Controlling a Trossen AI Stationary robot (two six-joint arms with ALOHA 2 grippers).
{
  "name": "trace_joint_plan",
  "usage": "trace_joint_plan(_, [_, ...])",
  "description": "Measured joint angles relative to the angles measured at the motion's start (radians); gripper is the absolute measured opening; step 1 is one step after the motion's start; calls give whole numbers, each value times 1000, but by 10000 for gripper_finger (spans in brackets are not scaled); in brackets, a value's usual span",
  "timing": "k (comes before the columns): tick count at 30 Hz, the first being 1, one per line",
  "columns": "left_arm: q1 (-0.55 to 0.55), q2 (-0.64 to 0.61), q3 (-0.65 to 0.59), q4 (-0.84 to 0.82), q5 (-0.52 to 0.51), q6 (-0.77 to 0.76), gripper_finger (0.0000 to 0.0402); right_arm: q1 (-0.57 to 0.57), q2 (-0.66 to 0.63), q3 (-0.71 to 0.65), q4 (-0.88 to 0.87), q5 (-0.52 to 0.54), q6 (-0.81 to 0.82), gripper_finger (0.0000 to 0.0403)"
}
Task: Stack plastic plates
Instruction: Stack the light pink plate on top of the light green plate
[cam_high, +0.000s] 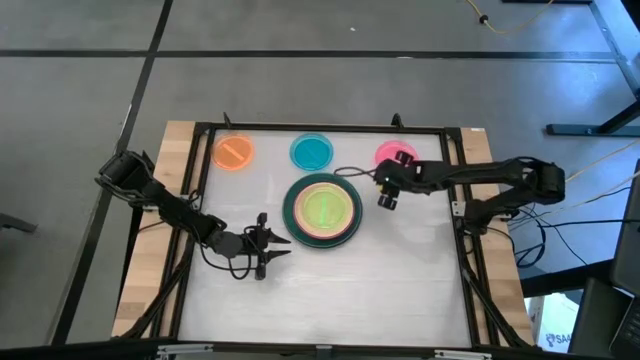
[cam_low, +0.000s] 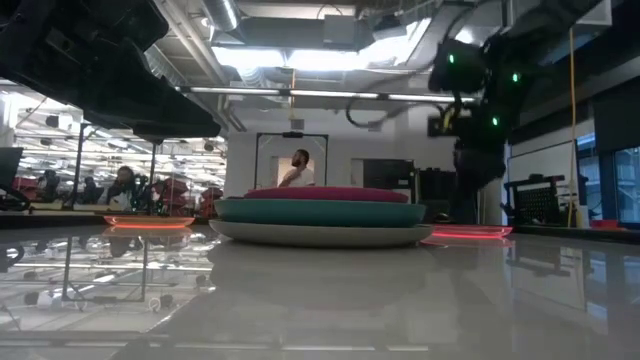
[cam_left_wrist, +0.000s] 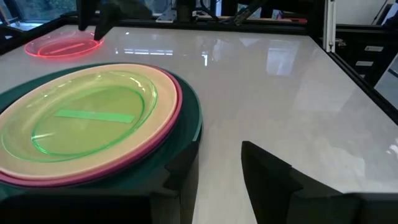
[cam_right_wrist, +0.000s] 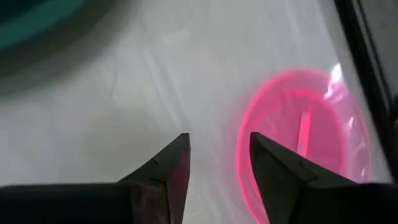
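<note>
A stack of plates (cam_high: 322, 210) stands mid-table: green on top, then peach, magenta and teal, with a grey one at the bottom in the low view (cam_low: 320, 234). Small orange (cam_high: 233, 152), blue (cam_high: 313, 152) and pink (cam_high: 397, 153) plates lie apart along the far side. My left gripper (cam_high: 283, 247) is open and empty, raised at the stack's near-left rim (cam_left_wrist: 186, 134). My right gripper (cam_high: 386, 188) is open and empty, raised between the stack and the pink plate (cam_right_wrist: 305, 143), fingers pointing down.
A black frame (cam_high: 455, 215) runs around the white tabletop. Bare table lies to the near and right sides of the stack (cam_left_wrist: 280, 81). People show in the room beyond the table (cam_low: 297, 168).
</note>
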Motion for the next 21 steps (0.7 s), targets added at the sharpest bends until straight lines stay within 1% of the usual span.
trace_joint_plan(5, [0,0,0,0,0,0,114,-95,0,-95,114,-47,-4,159])
trace_joint_plan(7, [0,0,0,0,0,0,114,-122,0,-126,165,-79,-6,159])
trace_joint_plan(10, [0,0,0,0,0,0,114,-156,0,-166,228,-97,-10,159])
trace_joint_plan(15, [0,0,0,0,-1,1,114,-207,1,-214,301,-99,-33,159])
trace_joint_plan(19, [0,0,0,0,-4,1,114,-252,1,-244,341,-141,-33,158])
trace_joint_plan(21, [0,0,0,0,-5,1,114,-267,0,-252,350,-160,-33,151])
